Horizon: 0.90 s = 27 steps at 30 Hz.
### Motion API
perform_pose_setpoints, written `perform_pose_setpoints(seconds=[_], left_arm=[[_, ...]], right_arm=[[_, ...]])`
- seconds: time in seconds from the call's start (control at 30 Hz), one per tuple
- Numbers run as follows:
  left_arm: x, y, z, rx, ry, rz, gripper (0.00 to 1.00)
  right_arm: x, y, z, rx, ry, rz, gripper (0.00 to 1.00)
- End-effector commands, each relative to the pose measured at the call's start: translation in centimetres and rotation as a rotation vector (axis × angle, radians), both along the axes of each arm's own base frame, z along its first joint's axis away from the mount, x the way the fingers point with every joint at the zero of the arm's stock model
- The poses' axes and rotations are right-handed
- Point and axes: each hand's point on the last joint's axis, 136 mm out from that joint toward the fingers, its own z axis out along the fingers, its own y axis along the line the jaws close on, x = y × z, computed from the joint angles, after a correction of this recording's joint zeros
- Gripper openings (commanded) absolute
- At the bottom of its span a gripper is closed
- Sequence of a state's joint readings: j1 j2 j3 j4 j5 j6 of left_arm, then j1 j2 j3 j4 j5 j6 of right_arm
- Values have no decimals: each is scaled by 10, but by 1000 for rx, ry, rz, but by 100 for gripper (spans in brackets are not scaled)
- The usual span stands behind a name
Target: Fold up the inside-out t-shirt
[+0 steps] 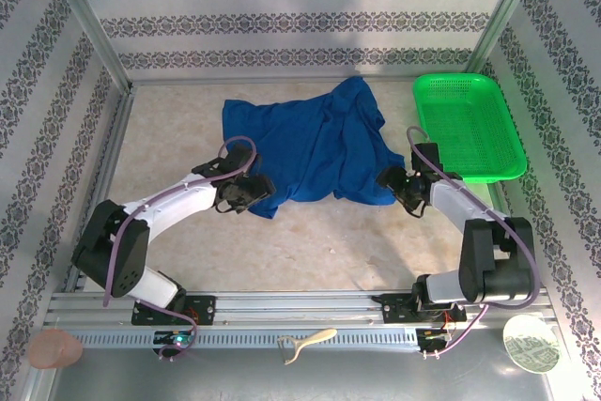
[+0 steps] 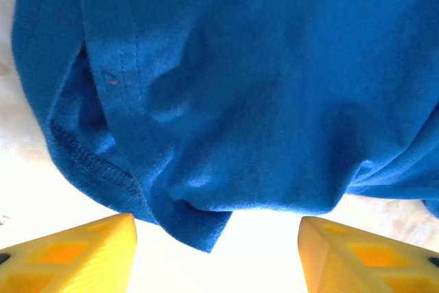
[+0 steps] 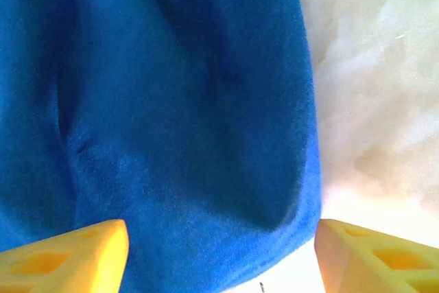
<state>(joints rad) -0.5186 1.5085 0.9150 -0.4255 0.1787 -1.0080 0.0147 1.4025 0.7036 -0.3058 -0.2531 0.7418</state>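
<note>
The inside-out t-shirt, royal blue, lies crumpled across the middle of the table. My left gripper sits at its near left hem. In the left wrist view that gripper is open. A stitched hem and a hanging corner of the t-shirt lie just ahead of its yellow fingertips. My right gripper is at the shirt's near right edge. In the right wrist view it is open, and the t-shirt reaches down between its fingertips, which do not press it.
A green mesh basket stands at the back right, close behind the right arm. Patterned walls and metal posts enclose the table. A metal rail runs along the near edge, with bare tabletop between the arms.
</note>
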Motion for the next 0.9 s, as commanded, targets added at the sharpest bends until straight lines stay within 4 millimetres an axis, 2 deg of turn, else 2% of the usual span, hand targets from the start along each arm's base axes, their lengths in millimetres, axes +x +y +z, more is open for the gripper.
perform_pose_setpoints(seconds=[0.0,0.2,0.3,0.37,0.43,0.53,0.57,0.63,0.7,0.87], left_arm=[[0,-12,-9,-11,12,1,63],[-11,-19,-23,19,45,-10,63],[-13,-17,-29,24,48,4,60],[-12,-17,-31,30,44,0,55],[-9,-17,-33,43,39,-8,44],[-2,-20,-33,55,10,-36,9],[3,-19,-30,66,-8,-49,0],[13,-14,-18,75,-46,-67,0],[26,-4,8,75,-104,-71,0],[51,32,103,-15,-277,-50,0]], right_arm=[[6,1,-7,36,-2,-20,68],[8,1,-11,37,1,-28,56],[8,1,-11,38,0,-28,45],[7,1,-11,43,-2,-25,34],[8,4,-7,57,-13,-10,19],[12,6,7,86,-48,3,0],[14,7,16,99,-69,5,0],[19,7,38,116,-117,7,0],[25,6,68,128,-187,8,0],[24,4,144,139,-318,27,0]])
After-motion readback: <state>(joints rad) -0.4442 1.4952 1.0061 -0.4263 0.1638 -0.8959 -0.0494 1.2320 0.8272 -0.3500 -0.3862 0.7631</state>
